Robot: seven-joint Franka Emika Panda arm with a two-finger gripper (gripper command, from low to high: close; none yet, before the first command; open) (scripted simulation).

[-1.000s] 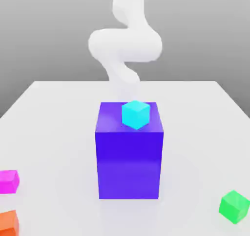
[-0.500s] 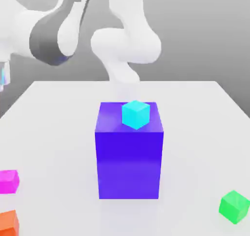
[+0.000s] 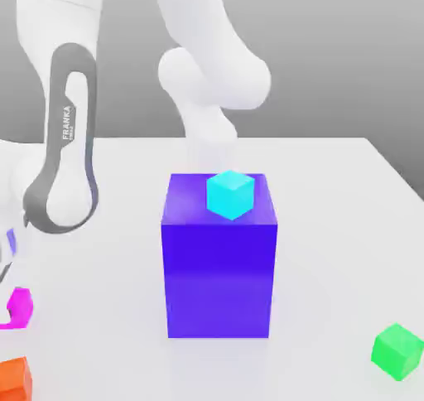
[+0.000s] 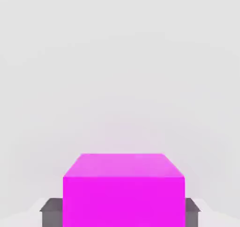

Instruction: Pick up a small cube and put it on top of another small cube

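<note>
- The arm point(image 3: 66, 151) is bending down over the table point(image 3: 331, 192) at the exterior view's left, its wrist hanging low above the magenta cube point(image 3: 18, 308).
- The gripper point(image 4: 120, 211) is straddling that cube, one grey finger point(image 4: 51, 211) on each side; actual contact is unclear.
- The cyan cube point(image 3: 229, 194) is sitting on the purple block point(image 3: 219, 267).

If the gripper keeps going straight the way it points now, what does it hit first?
Most likely the small magenta cube: in the hand view it sits squarely ahead, with a grey fingertip at each side. Behind it lies the white table. How much gap remains is unclear.
</note>
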